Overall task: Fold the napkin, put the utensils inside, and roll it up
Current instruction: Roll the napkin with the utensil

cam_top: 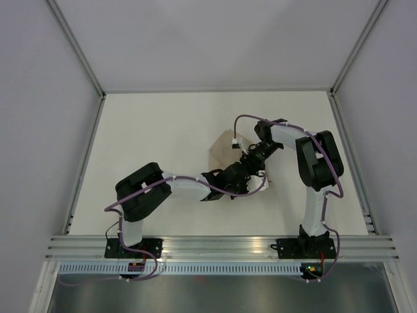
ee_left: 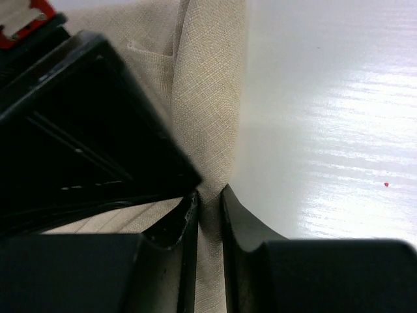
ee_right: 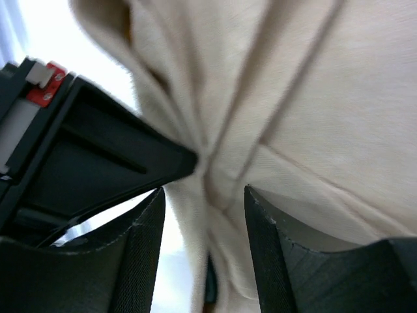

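The tan napkin [cam_top: 221,149] lies bunched near the middle of the white table, partly hidden under both grippers. My left gripper [cam_top: 241,176] is shut on a raised fold of the napkin [ee_left: 208,78], and the cloth is pinched thin between its jaws [ee_left: 210,193]. My right gripper [cam_top: 251,156] sits just beyond it with its jaws apart [ee_right: 203,192]. Creased napkin cloth [ee_right: 326,98] hangs loosely between those jaws. The two grippers nearly touch. The utensils are mostly hidden.
The white table [cam_top: 150,130] is bordered by grey walls at the back and sides. An aluminium rail [cam_top: 221,244] runs along the near edge, where both arm bases stand. The table's right side is evenly lit.
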### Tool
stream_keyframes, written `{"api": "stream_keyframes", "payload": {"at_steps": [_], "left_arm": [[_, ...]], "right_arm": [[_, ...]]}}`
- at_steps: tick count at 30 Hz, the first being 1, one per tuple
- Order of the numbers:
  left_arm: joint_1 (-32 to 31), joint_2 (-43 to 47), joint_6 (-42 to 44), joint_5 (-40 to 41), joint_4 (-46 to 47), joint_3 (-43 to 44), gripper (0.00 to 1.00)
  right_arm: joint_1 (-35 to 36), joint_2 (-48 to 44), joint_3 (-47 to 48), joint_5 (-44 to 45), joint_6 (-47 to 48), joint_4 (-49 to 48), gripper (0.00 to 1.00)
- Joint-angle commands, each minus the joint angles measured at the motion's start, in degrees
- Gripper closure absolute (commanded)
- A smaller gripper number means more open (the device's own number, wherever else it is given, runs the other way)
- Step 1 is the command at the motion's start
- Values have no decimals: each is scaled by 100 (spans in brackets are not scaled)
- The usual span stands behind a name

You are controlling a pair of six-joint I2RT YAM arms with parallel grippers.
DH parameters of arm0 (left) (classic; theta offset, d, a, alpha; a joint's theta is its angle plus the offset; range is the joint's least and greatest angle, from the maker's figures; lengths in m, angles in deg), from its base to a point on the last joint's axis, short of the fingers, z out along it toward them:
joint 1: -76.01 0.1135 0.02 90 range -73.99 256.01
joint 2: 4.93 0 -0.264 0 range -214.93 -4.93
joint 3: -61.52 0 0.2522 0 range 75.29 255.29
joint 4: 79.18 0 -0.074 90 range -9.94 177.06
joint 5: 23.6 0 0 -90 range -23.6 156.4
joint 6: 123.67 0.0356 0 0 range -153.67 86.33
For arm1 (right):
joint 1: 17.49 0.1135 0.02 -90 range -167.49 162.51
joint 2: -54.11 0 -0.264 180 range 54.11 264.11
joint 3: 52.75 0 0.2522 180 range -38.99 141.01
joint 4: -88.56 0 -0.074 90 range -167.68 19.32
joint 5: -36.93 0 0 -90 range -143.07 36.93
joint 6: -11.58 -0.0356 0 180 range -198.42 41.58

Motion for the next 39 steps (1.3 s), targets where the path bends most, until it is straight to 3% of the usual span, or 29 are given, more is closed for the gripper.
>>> {"api": "stream_keyframes", "payload": {"at_steps": [1, 15, 20, 24, 32, 39], "left_arm": [[-48, -511, -580, -1175, -1057, -21, 98], [462, -915, -1099, -2528, -2147, 796, 98], [691, -1091, -1240, -3143, -2596, 1148, 98], [840, -1407, -1249, -3574, -3342, 1788, 98], [1077, -2093, -1372, -4005, -4573, 2738, 98], [1218, -2567, -1530, -4163, -4942, 3406, 98]], "right_arm": [[-66, -500, -178, 135, -649, -1884, 41], [-1129, -1801, -1286, 259, -3390, -4778, 37], [-1744, -2231, -1743, 13, -3963, -5675, 37], [-2193, -3187, -2287, -224, -4193, -6238, 37], [-2308, -5718, -3606, -426, -2949, -5775, 37], [-2176, -6688, -3756, -753, -399, -2914, 38]]}}
